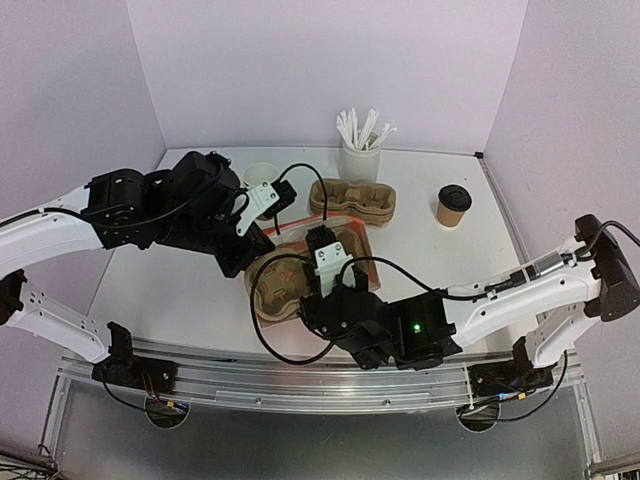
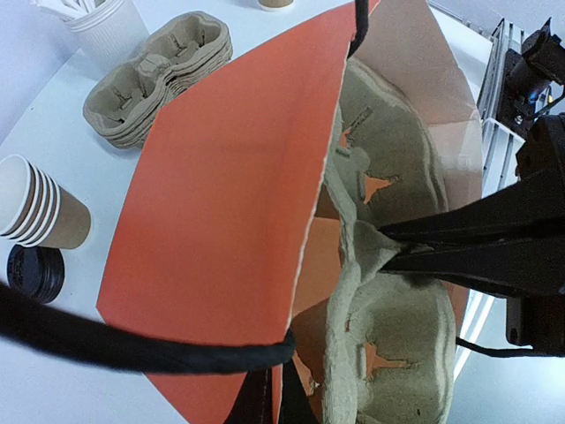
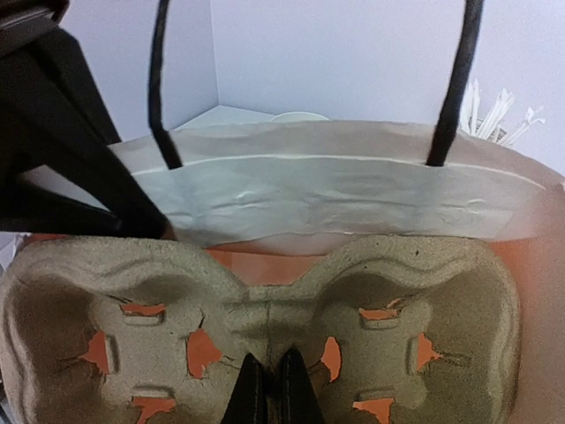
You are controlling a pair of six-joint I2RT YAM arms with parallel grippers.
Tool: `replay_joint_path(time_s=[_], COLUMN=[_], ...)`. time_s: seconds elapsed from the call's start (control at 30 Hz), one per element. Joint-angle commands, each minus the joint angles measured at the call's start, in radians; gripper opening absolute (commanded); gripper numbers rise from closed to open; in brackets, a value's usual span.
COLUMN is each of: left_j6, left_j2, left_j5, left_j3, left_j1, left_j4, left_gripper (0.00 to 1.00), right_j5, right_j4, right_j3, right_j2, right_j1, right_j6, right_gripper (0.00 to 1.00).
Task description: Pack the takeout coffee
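The takeout coffee, a brown cup with a black lid, stands alone at the back right, far from both grippers. An orange paper bag lies mid-table with a grey pulp cup carrier partly inside its mouth. My left gripper is shut on the bag's edge, holding the orange wall up. My right gripper is shut on the middle ridge of the carrier; its fingertips pinch it. The carrier's cup holes hold nothing.
A stack of pulp carriers sits behind the bag, with a white cup of stirrers beyond it. Lidless brown cups and black lids lie at the back left. The bag's black handles rise in front of the right wrist.
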Motion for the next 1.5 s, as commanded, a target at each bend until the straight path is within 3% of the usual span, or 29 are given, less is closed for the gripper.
replay_joint_path(time_s=[0.0,0.5,0.83,1.13,1.47], left_j6=[-0.002,0.026,0.031,0.056,0.193], left_j2=[-0.059,-0.083,-0.089,-0.106,-0.103], left_j5=[0.057,0.129,0.208,0.251,0.100], left_j3=[-0.015,-0.020,-0.029,-0.046,-0.042], left_j1=[0.001,0.002,0.006,0.028,0.028], left_j4=[0.056,0.100,0.130,0.167,0.167], left_gripper=[0.00,0.00,0.00,0.00,0.00], right_j5=[0.056,0.093,0.159,0.078,-0.029], right_j4=[0.041,0.043,0.027,0.047,0.044], right_j3=[0.012,0.030,0.110,0.166,0.120], right_j2=[-0.010,0.094,0.140,0.252,0.289], right_j1=[-0.030,-0.089,-0.103,-0.134,-0.149], right_j6=[0.042,0.108,0.044,-0.033,-0.058], right_gripper=[0.00,0.00,0.00,0.00,0.00])
